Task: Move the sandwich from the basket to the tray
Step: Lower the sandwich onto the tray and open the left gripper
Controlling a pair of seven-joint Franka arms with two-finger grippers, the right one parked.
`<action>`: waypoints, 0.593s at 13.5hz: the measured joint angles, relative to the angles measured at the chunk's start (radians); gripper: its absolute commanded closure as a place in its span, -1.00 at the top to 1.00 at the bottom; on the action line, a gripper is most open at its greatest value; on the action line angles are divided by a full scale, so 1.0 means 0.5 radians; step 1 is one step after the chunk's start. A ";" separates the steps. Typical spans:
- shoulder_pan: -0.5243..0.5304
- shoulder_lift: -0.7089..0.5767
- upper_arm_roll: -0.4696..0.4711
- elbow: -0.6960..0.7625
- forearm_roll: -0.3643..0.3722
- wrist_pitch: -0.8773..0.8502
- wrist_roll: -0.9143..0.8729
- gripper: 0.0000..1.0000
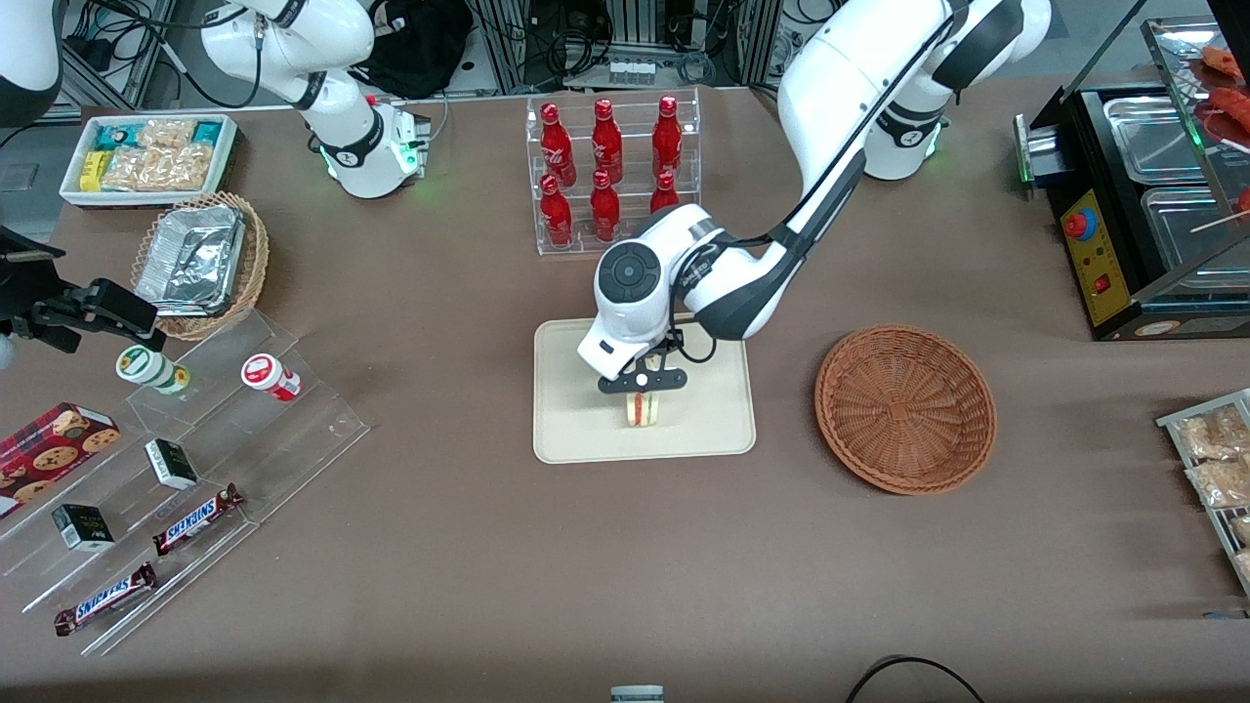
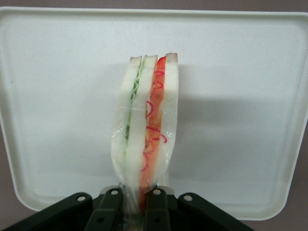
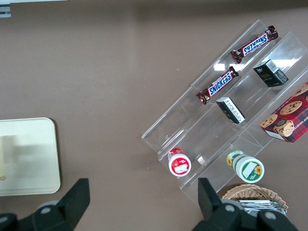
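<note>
Your left arm's gripper point(image 1: 645, 387) sits low over the cream tray point(image 1: 576, 430), its fingers point(image 2: 156, 211) closed tight on one end of the sandwich point(image 2: 147, 127). The sandwich stands on edge, wrapped in clear film, with its green and orange-red filling layers showing between white bread slices. The reddish-brown wicker basket point(image 1: 905, 407) lies beside the tray, toward the working arm's end of the table, with nothing in it.
</note>
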 measured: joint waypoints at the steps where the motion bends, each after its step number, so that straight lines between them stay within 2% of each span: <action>1: -0.004 0.022 0.000 0.002 0.000 0.016 0.000 -0.75; 2: -0.009 0.039 0.000 0.003 0.000 0.024 0.000 -0.71; 3: -0.013 0.051 0.000 0.004 0.000 0.028 0.000 -0.54; 4: -0.014 0.060 0.000 0.004 0.000 0.029 0.000 0.09; 5: -0.015 0.066 0.000 0.004 0.000 0.030 0.000 0.97; 8: -0.015 0.071 0.000 0.016 0.000 0.031 -0.004 0.99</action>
